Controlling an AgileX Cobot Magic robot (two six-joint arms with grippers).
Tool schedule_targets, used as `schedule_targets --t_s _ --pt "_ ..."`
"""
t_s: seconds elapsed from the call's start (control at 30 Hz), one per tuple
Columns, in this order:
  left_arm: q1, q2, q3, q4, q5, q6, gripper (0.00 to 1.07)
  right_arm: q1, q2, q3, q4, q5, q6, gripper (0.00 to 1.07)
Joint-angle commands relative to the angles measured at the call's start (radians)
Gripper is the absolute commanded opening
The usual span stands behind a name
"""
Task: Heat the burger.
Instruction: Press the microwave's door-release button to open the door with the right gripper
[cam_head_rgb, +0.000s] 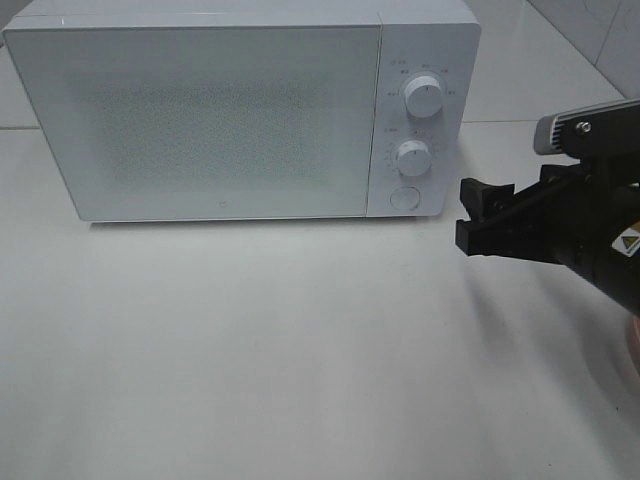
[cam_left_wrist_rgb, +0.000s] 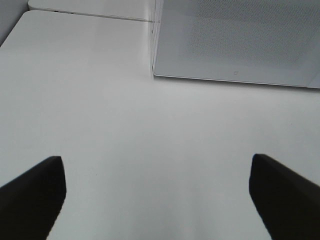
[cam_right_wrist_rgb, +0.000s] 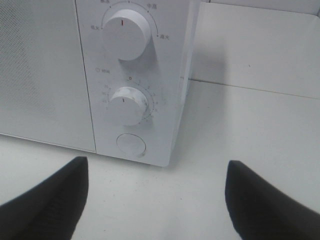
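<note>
Right gripper (cam_head_rgb: 468, 218): jaws well apart, holding nothing, at the right of the exterior view, level with the control panel (cam_head_rgb: 445, 170) of the white microwave (cam_head_rgb: 200, 120). Left gripper (cam_left_wrist_rgb: 157, 200): jaws spread wide, empty, above the white table (cam_left_wrist_rgb: 125, 125) near the microwave's shut door (cam_left_wrist_rgb: 240, 40). Burger: shows in no view, so its place cannot be told.

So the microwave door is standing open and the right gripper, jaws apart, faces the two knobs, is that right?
Not quite: the microwave door is shut, as the exterior high view shows. The right gripper, jaws apart, does face the two knobs.
</note>
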Motion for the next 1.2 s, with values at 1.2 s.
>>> schedule_targets --t_s 1.2 --pt "-0.005 0.002 0.000 -0.008 -0.008 -0.003 0.91 0.363 0.231 -0.039 0.355 -0.330 0.743 0.44"
